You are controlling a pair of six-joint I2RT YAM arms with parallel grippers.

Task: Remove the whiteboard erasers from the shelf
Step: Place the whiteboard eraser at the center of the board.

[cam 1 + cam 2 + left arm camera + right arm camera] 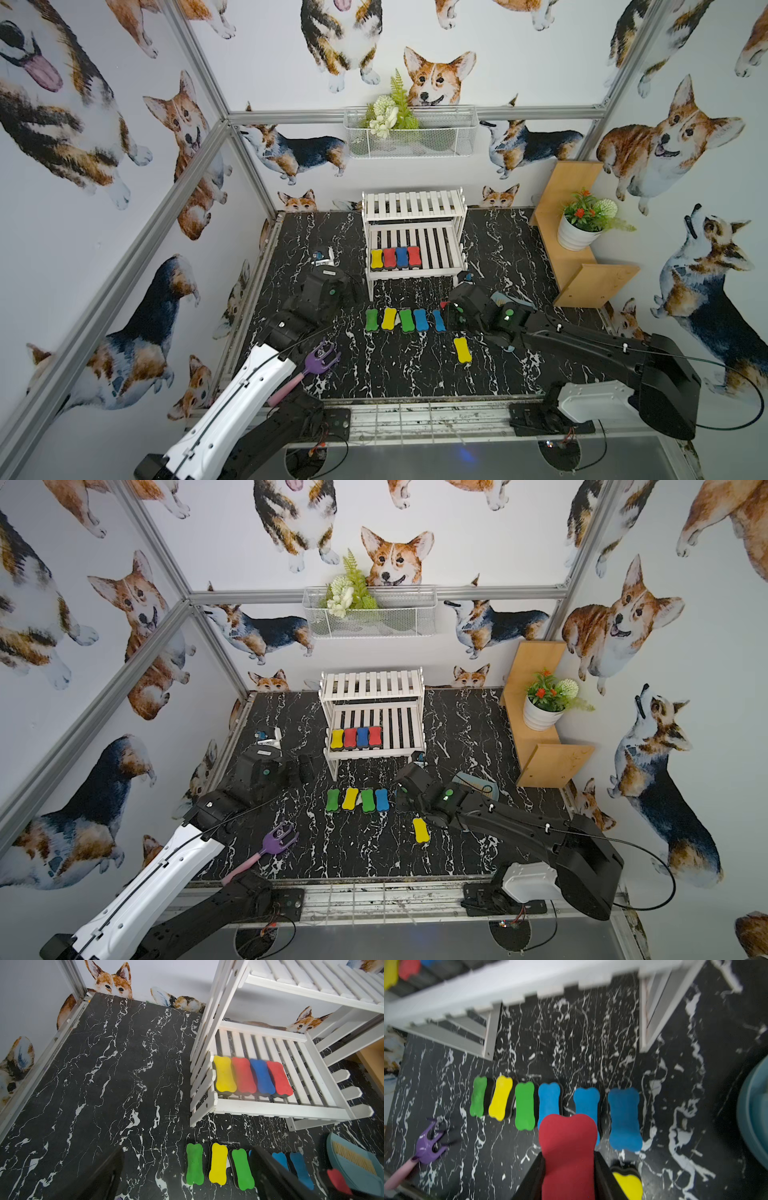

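Note:
The white two-tier shelf (411, 272) stands at the back of the table, its top tier bare. Several whiteboard erasers (395, 257), yellow, red, blue and red, sit side by side at the left of its lower tier (270, 1108). In front of the shelf lies a row of green, yellow and blue erasers (397, 319). One yellow eraser (462, 350) lies apart, nearer the front. My right gripper (569, 1159) is shut on a red eraser (566, 1136), held above the row's blue erasers (624, 1118). My left gripper (188, 1153) hangs open and empty left of the shelf's front corner.
A purple fork-shaped tool with a pink handle (316, 361) lies at the front left. A light-blue dustpan with brush (353, 1161) sits right of the row. A tan stepped stand (582, 274) carrying a potted plant fills the right side. A wire basket (411, 141) hangs on the back wall.

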